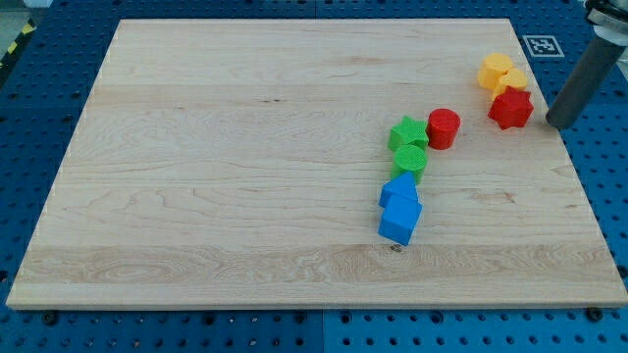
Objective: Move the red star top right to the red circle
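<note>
A pale wooden board lies on a blue perforated table, and its left two thirds are bare. My tip rests near the board's right edge, just right of the red star and apart from it; it is a plain rod with no fingers to open or close. The red star touches the nearer of two yellow blocks above it, close to the top right corner. The red circle sits to the star's left, apart from it and beside the green star. Below lie a green circle and two blue blocks.
</note>
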You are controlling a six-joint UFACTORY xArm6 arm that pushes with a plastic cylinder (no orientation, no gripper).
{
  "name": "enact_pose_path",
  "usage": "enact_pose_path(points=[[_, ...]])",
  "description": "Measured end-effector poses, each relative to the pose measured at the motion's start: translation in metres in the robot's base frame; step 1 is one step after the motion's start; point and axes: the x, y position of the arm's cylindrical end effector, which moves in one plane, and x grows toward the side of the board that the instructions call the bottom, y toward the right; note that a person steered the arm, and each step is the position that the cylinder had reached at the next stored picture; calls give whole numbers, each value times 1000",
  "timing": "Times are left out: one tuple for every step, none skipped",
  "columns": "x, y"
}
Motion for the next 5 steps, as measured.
enact_pose_path(points=[[-10, -25], [-10, -36], [-10, -55], [-13, -64], [-31, -68]])
